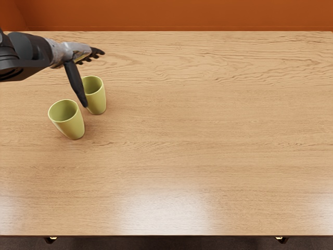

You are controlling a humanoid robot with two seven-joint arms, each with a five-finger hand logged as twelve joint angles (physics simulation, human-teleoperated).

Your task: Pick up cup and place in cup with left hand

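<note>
- Yellow-green in colour, the far cup (98,99) is seen standing upright on the wood-grain table (208,156); it is taken here as the landmark.
- The near cup (75,126), of the same colour and similar shape, is also upright, just beside the far cup, toward the robot and a little to its left. Whether the two walls are touching cannot be told with certainty.
- The left hand (68,53) is held over the table, on the side of the far cup that is away from the robot and somewhat to the left. By the dark thumb (75,83), part of the far cup is crossed in the view; whether contact is made cannot be told.
- The fingers (95,52) are extended and the thumb is spread widely from them. Nothing is seen to be grasped.
- As for progress, the task is judged to be at its beginning, at the approach: neither cup is lifted, and neither is placed inside the other.
- What is left is nearly everything: a cup must be gripped, raised, brought above the mouth of the other, lowered into it and released.
- Which cup is meant to be picked is not said by the task; the far cup seems more probable, because the thumb is so near to it.
</note>
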